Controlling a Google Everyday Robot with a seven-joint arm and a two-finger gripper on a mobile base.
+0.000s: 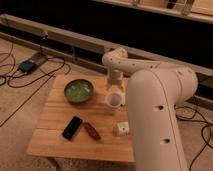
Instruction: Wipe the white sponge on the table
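The gripper (115, 87) hangs at upper centre of the frame, over the far edge of the table (55, 125) and just above the white cup (114, 100). Its jaws stand wide, and nothing is seen held. The white sponge cannot be made out; the arm may hide it. Judgement: no wiping contact is established, so reaching, grasping and wiping are all left to do. The white block (122, 128) at lower centre is not the target.

A green bowl (78, 91) stood upright, with a white cup (114, 101) to its right, apart from it. Nearer the camera lay a black phone (72, 127), a reddish-brown oblong item (91, 131) just beside it, and a white block with dark marks (122, 128) further right. Black cables (35, 80) trailed over the floor.
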